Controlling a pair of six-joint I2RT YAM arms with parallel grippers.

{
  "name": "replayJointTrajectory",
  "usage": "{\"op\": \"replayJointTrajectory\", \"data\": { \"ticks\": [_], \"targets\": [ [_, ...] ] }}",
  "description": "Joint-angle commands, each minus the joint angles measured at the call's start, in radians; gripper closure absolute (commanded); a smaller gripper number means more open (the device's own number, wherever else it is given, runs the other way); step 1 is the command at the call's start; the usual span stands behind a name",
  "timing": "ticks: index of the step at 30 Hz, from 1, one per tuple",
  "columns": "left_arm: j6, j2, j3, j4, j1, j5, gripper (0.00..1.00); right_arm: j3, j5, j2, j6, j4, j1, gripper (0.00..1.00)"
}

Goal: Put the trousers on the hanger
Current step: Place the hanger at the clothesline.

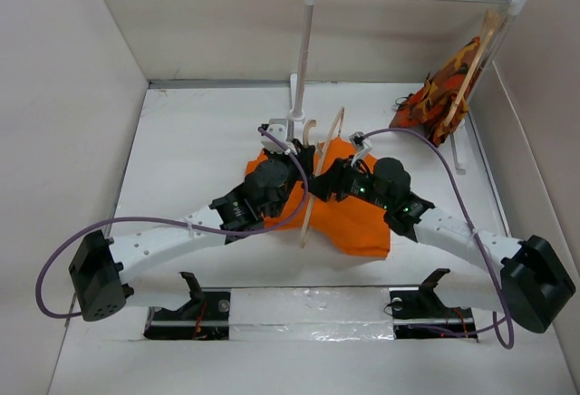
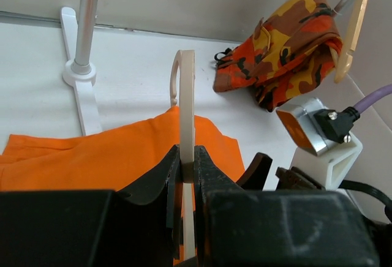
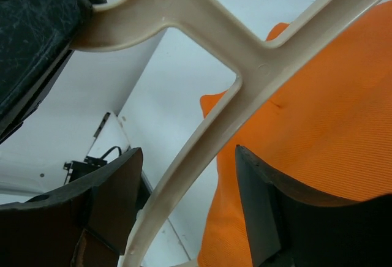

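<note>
The bright orange trousers (image 1: pixel 358 223) lie crumpled on the white table under both grippers. The pale wooden hanger (image 1: pixel 337 132) stands upright and edge-on above them. My left gripper (image 1: pixel 306 161) is shut on the hanger; in the left wrist view its jaws (image 2: pixel 188 163) pinch the thin hanger (image 2: pixel 185 95) over the trousers (image 2: pixel 92 157). My right gripper (image 1: pixel 328 180) faces it from the right. In the right wrist view its fingers (image 3: pixel 263 199) stand apart on either side of a hanger arm (image 3: pixel 202 157) with gaps on both sides, orange trousers (image 3: pixel 318 132) behind. That gripper (image 3: pixel 190 181) is open.
A white clothes rack (image 1: pixel 304 51) stands at the back, its pole (image 2: pixel 86 22) and foot just beyond the trousers. At its right end hangs a camouflage garment (image 1: pixel 444 91) on a second wooden hanger (image 1: pixel 476 60), also visible in the left wrist view (image 2: pixel 288 46). Walls enclose the table.
</note>
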Motion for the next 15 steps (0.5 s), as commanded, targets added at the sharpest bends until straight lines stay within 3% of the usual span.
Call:
{"op": "replayJointTrajectory", "data": {
  "ticks": [1, 4, 5, 6, 9, 15],
  "targets": [
    [0.023, -0.011, 0.079, 0.189, -0.006, -0.025, 1.0, -0.024, 0.003, 0.011, 0.061, 0.155, 0.025, 0.35],
    [0.04, 0.006, 0.097, 0.216, -0.006, -0.013, 1.0, -0.033, -0.032, 0.049, 0.089, 0.226, 0.034, 0.49],
    [0.046, 0.015, 0.105, 0.228, -0.006, -0.013, 1.0, -0.039, -0.055, 0.07, 0.117, 0.276, 0.034, 0.6],
    [0.05, 0.021, 0.116, 0.228, -0.006, -0.01, 1.0, -0.047, -0.064, 0.08, 0.136, 0.313, 0.034, 0.65],
    [0.081, 0.053, 0.165, 0.23, -0.006, -0.018, 1.0, -0.057, -0.085, 0.095, 0.187, 0.398, 0.045, 0.72],
    [0.13, 0.09, 0.219, 0.258, -0.006, -0.008, 1.0, 0.002, -0.082, 0.08, 0.194, 0.369, 0.056, 0.81]
  ]
}}
